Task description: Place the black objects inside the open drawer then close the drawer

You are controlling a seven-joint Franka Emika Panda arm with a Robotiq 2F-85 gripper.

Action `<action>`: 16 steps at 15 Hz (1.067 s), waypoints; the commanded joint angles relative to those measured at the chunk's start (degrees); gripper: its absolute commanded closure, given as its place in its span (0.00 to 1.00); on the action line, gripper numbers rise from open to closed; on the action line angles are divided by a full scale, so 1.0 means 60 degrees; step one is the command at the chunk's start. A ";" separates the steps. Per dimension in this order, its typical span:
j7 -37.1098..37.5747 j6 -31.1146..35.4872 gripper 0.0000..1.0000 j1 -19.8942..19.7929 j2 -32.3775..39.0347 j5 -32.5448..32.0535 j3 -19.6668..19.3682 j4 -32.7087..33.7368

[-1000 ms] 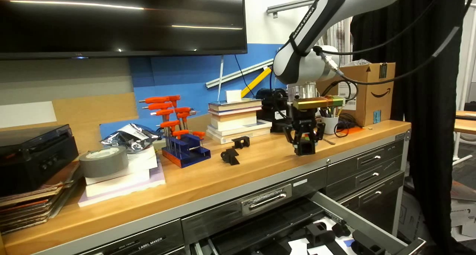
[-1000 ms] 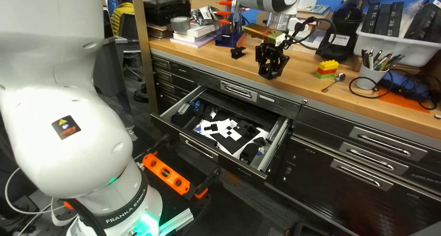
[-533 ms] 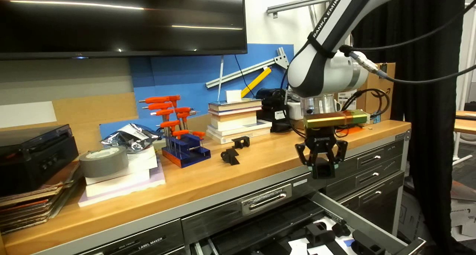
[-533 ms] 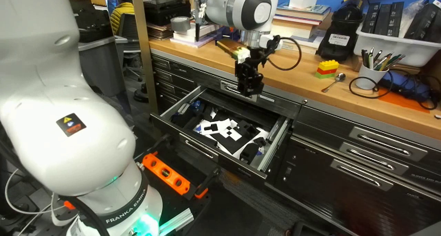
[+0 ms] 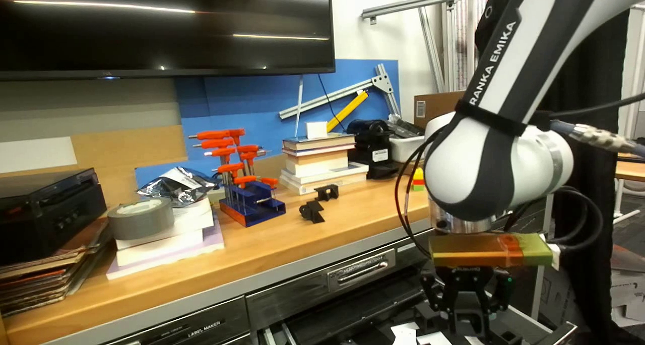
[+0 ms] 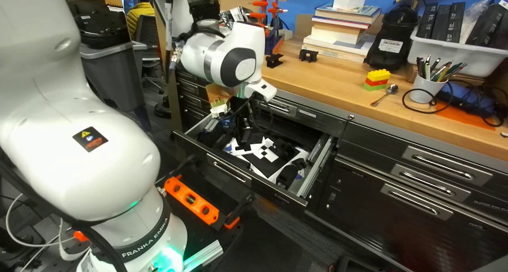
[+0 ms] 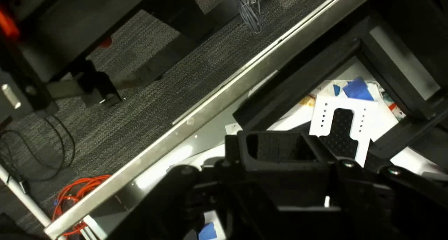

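With the gripper (image 5: 468, 311) clamped on a hollow black piece (image 7: 280, 165) over the pulled-out drawer (image 6: 262, 186), we should lower it near the checkered sheet (image 6: 271, 156) before release, clearing the dark clutter (image 6: 283, 148) inside, with a black bracket (image 6: 274, 60) and a black clip (image 6: 308, 56) still to fetch from the bench (image 6: 341, 80).

streaked glare on the screen (image 5: 166, 35)

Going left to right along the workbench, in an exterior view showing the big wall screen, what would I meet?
Black boxy unit, grey tape roll, blue tool stand, two black objects, white-labelled black item, stacked toy blocks.
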 commanded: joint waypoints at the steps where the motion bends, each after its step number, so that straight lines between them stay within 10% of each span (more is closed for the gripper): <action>1: 0.1082 0.1021 0.75 0.0346 0.0317 0.0040 0.0218 -0.0157; 16: 0.1319 0.3551 0.75 0.0187 0.3367 0.1573 -0.0222 0.1589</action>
